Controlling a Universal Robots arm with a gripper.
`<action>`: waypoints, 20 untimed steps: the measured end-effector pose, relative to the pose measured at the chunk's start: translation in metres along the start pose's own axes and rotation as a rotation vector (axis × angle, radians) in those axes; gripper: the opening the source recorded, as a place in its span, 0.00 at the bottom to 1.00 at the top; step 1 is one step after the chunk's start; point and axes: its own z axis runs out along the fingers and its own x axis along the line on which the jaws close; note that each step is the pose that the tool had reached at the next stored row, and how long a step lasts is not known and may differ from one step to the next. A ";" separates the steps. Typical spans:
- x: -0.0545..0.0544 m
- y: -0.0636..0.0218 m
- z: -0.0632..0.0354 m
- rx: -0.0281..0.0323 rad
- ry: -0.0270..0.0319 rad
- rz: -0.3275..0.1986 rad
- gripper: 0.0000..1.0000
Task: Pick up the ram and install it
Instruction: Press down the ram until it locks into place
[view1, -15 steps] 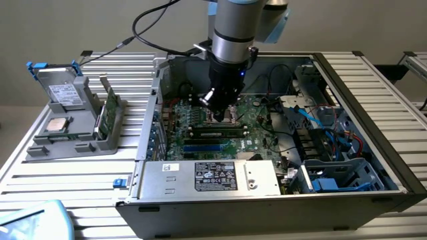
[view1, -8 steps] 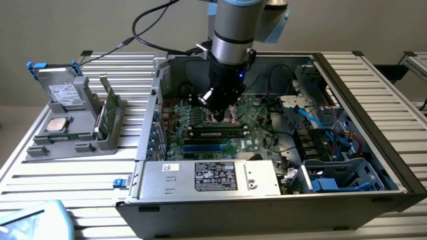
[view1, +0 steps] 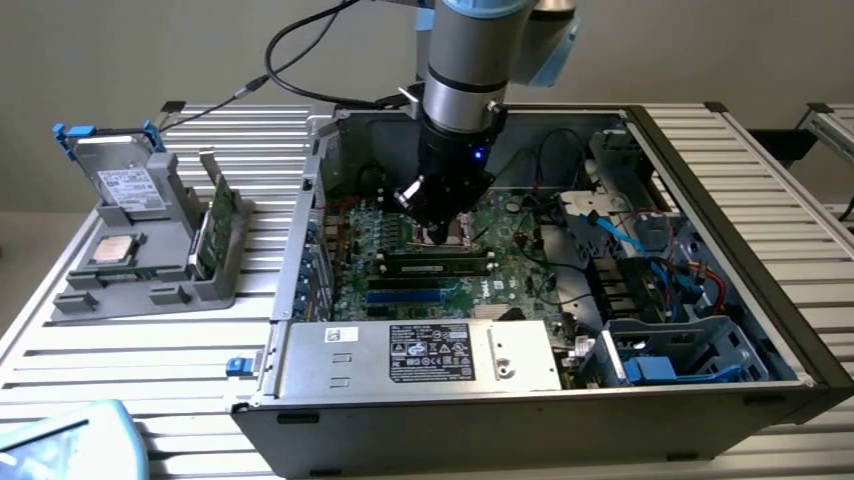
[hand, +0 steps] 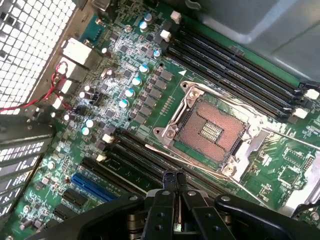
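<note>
Open computer case (view1: 747, 200) on the slatted tabletop (view1: 134, 350), motherboard (view1: 521, 235) lying flat inside. Gripper (view1: 438, 228) low over the motherboard, above the bare processor socket (hand: 210, 131); fingers (hand: 167, 186) pressed together in the wrist view, nothing between them. Ram (view1: 434, 266) seated flat in a black slot just beside the gripper, toward the power supply (view1: 414, 355) along the case's near edge. More black slots (hand: 235, 75) on the far side of the socket, blue slot (hand: 92, 187) near the gripper. Grey holder (view1: 154, 260) on the tabletop by its edge at the exterior view's left, well apart from the case, carrying a silver chip (view1: 114, 250), a drive (view1: 127, 185) upright and a green card (view1: 218, 225) on edge.
</note>
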 end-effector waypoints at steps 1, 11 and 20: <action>0.000 0.0000 0.0004 -0.0011 -0.0010 0.014 0.11; 0.000 -0.0001 0.0028 -0.0099 -0.0120 0.159 0.11; 0.000 -0.0001 0.0027 -0.0170 -0.0212 0.293 0.11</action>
